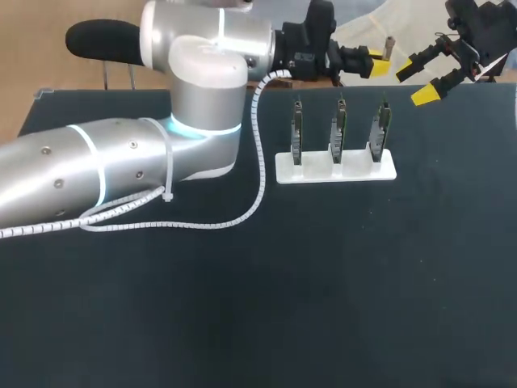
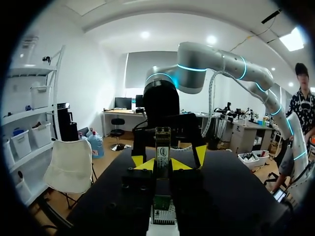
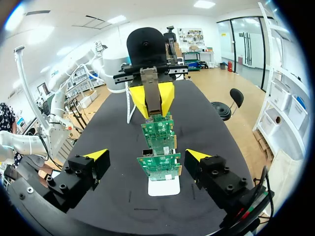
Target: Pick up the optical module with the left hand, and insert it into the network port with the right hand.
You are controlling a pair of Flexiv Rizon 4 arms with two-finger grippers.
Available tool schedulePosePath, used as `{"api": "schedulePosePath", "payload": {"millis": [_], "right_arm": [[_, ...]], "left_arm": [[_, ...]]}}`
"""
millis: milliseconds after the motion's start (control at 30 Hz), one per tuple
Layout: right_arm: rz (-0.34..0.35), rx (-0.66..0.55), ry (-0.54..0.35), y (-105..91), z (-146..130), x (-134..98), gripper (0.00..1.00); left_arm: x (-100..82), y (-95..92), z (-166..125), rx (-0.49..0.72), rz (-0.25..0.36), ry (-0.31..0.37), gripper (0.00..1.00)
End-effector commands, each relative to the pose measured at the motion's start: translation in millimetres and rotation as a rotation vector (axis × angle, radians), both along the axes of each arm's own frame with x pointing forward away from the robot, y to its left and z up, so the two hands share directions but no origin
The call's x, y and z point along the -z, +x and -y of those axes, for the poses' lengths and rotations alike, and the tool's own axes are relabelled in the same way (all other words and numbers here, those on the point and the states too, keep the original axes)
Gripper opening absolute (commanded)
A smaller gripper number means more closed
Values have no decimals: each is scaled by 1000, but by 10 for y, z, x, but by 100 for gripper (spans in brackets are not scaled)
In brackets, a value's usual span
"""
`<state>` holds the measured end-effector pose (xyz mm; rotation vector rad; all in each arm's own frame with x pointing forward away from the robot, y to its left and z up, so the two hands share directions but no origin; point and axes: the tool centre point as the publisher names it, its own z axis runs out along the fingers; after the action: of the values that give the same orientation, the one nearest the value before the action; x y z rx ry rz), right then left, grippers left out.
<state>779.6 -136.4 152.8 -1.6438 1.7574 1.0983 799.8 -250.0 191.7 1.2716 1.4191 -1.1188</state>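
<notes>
Left gripper (image 1: 376, 63): closed on the optical module, one yellow tip against each of its sides. It hangs over the far edge of the bench, just past the row of boards.
Optical module (image 2: 162, 147): a slim metal bar pinched between my left fingers. It pokes out beyond the yellow tips towards my right gripper and is clear of the boards and the bench.
Right gripper (image 1: 416, 83): spread wide and holding nothing. It sits over the far right corner of the bench and faces my left gripper.
Gap between grippers: near each other but not touching. In the right wrist view the module lies straight ahead, past my own fingertips and not between them.
Circuit boards (image 3: 159, 166): three green boards stand upright on edge in a row, lined up one behind another under the line between my two grippers.
White base (image 1: 335, 168): a flat white block that carries the three boards. It rests on the far half of the bench, right of the middle.
Left arm (image 1: 121, 162): comes in low from the left side and bends up at the elbow towards the far edge.
Cable (image 1: 260, 153): a white spiral-wrapped line runs off my left arm and loops down onto the bench beside the white base.
Bench (image 1: 242, 307): a dark, matte top.
</notes>
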Motion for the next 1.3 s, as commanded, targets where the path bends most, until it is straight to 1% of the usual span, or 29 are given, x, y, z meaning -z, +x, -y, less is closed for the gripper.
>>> {"api": "schedulePosePath", "payload": {"millis": [33,467,767,1300], "right_arm": [[6,6,-1,-35,-3,2,100],[6,6,-1,-35,-3,2,100],[6,6,-1,-35,-3,2,100],[6,6,-1,-35,-3,2,100]], "left_arm": [[26,-77,16,-31,4,-18,0],[60,-91,67,-27,-4,-26,0],[123,-106,82,-27,-14,-25,0],[134,-97,124,-15,-16,-18,0]]}}
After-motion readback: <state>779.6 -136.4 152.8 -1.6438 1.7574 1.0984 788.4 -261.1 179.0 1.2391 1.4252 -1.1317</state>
